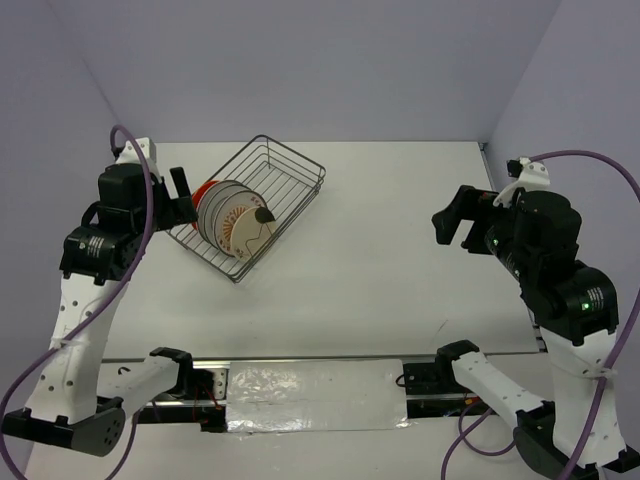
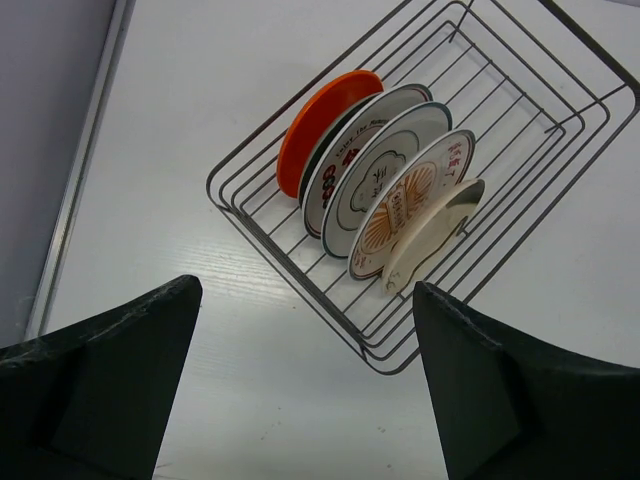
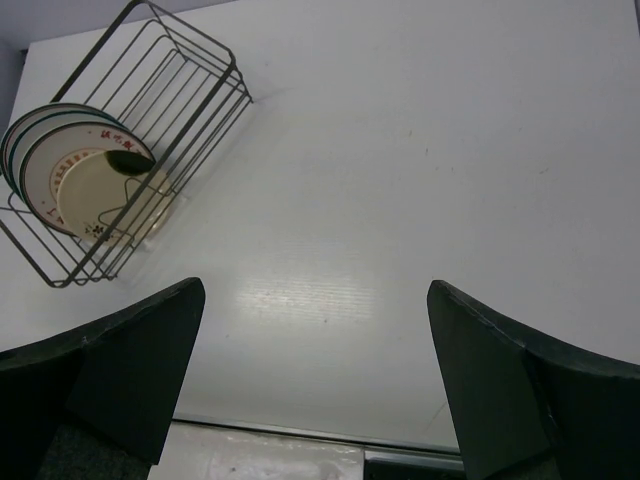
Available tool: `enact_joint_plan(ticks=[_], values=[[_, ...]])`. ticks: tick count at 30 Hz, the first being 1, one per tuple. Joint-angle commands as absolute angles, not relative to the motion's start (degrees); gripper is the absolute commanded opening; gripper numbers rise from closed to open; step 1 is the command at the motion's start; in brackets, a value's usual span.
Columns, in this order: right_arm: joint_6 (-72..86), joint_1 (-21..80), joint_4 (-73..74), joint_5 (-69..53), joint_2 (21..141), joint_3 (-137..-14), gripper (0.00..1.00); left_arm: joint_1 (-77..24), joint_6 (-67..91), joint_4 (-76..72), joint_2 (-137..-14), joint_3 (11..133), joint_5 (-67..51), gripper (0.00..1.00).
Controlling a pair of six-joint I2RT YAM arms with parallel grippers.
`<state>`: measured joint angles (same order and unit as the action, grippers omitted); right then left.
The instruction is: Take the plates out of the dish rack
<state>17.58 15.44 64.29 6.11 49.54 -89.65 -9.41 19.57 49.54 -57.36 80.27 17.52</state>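
The plates point(image 1: 233, 221) are standing on edge in the dish rack point(image 1: 295, 157), which is propping them upright, at ten o'clock on the desk point(image 1: 400, 260); left jaws and right jaws are gaping wide, holding nothing.

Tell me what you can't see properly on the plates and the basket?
- Top view: the left gripper covers the dish rack at its left end; the orange plate is just a sliver.
- Left wrist: the plates overlap, hiding part of each pattern; the writing is too small.
- Right wrist: the cream plate hides those behind; the picture edge cuts the rack.
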Motion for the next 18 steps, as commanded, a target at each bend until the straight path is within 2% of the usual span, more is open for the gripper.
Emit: enact_joint_plan(ticks=[1,7,12,16,18], values=[[17.93,15.12,62.84,6.94,48.87,-90.61,1.0,-10.02,18.54,47.9,-57.83,83.76,17.23,1.0],[16.61,15.2,62.67,6.94,48.78,-89.48,1.0,-15.45,13.98,44.83,-60.99,86.04,13.28,1.0],[14.85,15.03,59.86,1.76,48.16,-87.37,1.0,-21.52,10.73,46.23,-70.46,92.01,16.96,1.0],[14.94,15.12,59.06,1.4,48.34,-86.92,1.0,-24.43,8.44,43.25,-75.66,91.23,15.56,0.99],[14.94,15.03,59.5,1.93,48.86,-86.84,1.0,-24.52,7.65,41.06,-77.95,88.87,14.94,0.95]])
